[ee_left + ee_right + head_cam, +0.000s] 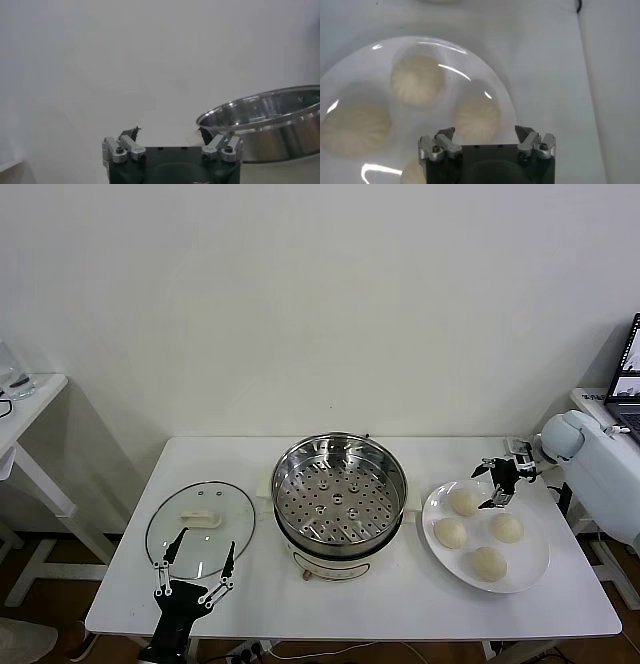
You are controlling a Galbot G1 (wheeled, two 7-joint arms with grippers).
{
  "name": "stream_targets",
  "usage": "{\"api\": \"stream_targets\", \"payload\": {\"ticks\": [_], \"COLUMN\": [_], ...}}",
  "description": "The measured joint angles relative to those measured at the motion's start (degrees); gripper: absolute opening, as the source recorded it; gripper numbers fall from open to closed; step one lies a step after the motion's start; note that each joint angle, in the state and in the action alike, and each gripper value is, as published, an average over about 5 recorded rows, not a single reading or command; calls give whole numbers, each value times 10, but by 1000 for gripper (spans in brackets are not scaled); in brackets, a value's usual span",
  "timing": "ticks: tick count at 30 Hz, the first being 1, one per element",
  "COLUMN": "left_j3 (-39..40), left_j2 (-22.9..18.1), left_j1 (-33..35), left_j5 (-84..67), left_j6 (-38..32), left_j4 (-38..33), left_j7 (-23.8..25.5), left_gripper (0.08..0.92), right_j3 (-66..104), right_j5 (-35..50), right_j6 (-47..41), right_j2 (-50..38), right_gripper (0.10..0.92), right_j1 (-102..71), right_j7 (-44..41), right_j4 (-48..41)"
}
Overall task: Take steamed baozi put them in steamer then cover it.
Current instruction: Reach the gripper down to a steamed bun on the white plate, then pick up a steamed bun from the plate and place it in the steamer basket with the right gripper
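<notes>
Four cream-white steamed baozi lie on a white plate (pixel 530 562) at the table's right: (pixel 463 501), (pixel 450 533), (pixel 506 527), (pixel 488 563). The steel steamer (pixel 340 496) with its perforated tray stands uncovered at the centre. The glass cover (pixel 200 524) lies flat on the table at the left. My right gripper (pixel 481 489) is open and empty, just above the far-left baozi. In the right wrist view it (pixel 485 132) hovers over one baozi (pixel 477 117) on the plate (pixel 365 60). My left gripper (pixel 207 540) is open and empty over the cover's near edge; its wrist view (pixel 169 132) shows the steamer (pixel 265 120).
The white table (pixel 400 609) carries everything. A second white table (pixel 30 399) stands at the far left. A laptop (pixel 630 369) sits on a surface at the far right, behind my right arm.
</notes>
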Motion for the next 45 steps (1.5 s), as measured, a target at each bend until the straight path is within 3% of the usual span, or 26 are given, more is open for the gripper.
{"api": "stream_targets", "payload": {"ticks": [9, 23, 30, 45], "left_j3": [-2, -8, -7, -6], "left_j2": [-3, -4, -4, -4], "left_j1": [1, 4, 3, 6], "left_j5": [1, 2, 2, 2], "left_j6": [1, -1, 0, -5], "left_j4": [0, 0, -5, -16], "left_j7": [-2, -6, -7, -9], "left_gripper": [823, 823, 823, 823], "right_j3": [-6, -19, -41, -155], "right_j5": [-24, -40, -42, -18], "right_j6": [11, 27, 58, 231], "right_j2": [30, 45, 27, 68], "right_gripper": [807, 673, 662, 662], "right_j1": [6, 13, 38, 221], "right_j7": [-3, -3, -12, -37], "right_j4": [-34, -41, 20, 176]}}
